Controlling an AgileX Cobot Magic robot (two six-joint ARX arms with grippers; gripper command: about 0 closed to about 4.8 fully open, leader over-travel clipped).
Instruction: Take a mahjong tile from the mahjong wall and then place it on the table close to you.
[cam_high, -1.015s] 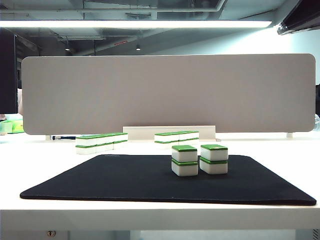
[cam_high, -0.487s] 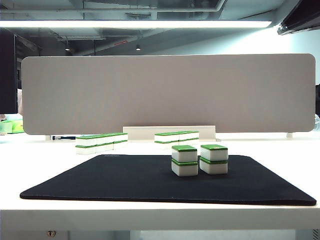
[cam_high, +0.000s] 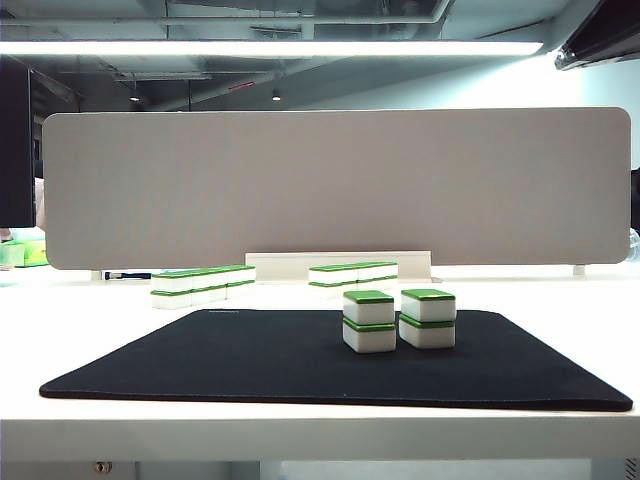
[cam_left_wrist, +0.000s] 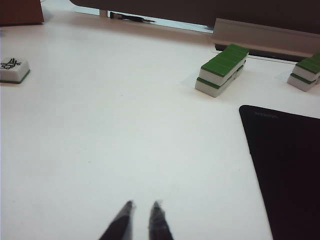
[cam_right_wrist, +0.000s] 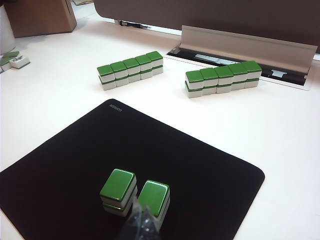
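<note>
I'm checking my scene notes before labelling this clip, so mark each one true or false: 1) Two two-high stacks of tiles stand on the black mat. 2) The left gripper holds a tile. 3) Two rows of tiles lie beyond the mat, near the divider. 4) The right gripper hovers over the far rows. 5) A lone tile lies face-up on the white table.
1) True: two stacks stand on the black mat.
2) False: the left gripper is over bare table, jaws nearly together, nothing between them.
3) True: one row and another row lie near the divider.
4) False: the right gripper is by the mat stacks.
5) True: a lone tile shows its face.
</note>
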